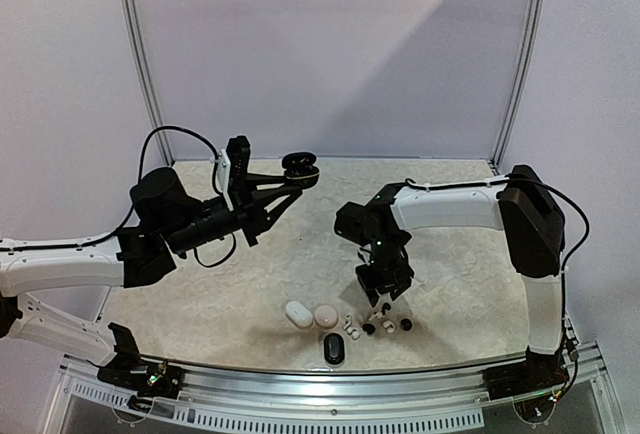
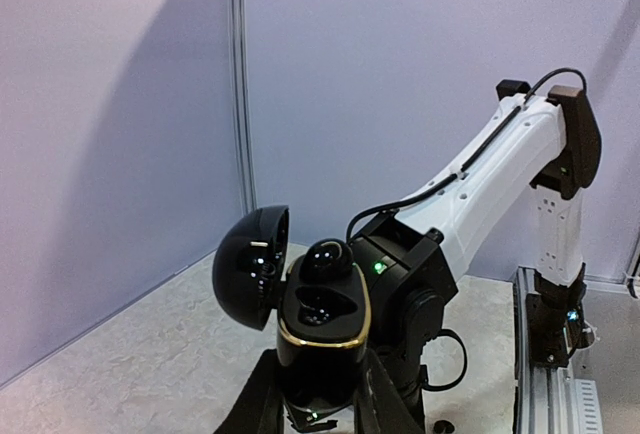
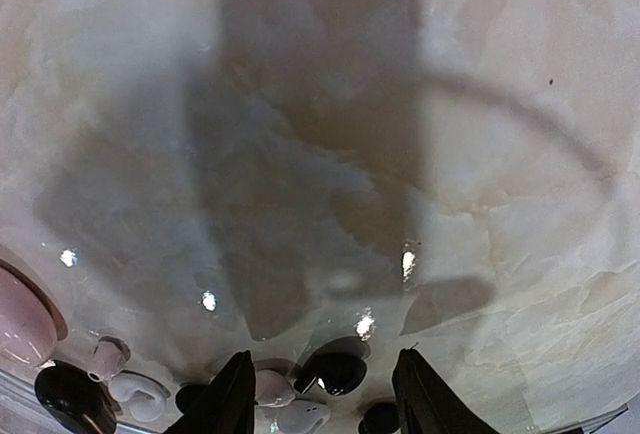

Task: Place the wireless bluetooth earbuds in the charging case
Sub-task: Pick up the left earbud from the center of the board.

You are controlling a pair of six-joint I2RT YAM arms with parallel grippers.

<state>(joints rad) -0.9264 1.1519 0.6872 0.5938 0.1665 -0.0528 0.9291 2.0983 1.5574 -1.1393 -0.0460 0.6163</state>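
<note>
My left gripper [image 1: 290,182] is shut on a glossy black charging case [image 2: 320,349] with a gold rim and holds it up in the air, its lid [image 2: 250,266] swung open. One black earbud [image 2: 326,259] sits in the far socket. The near socket [image 2: 322,304] is empty. My right gripper [image 3: 328,399] hangs open just above the table over a cluster of loose earbuds [image 1: 387,325]. A black earbud [image 3: 335,374] lies between its fingers, and neither finger touches it. A pale bud [image 3: 270,387], a white bud [image 3: 300,416] and another black bud [image 3: 380,417] lie close by.
Near the front edge lie a white case [image 1: 299,314], a pink case [image 1: 326,316] and a black case [image 1: 334,348]. More buds lie beside them, white [image 1: 353,332] and black [image 1: 368,329]. The metal rail [image 1: 420,369] borders the table's front.
</note>
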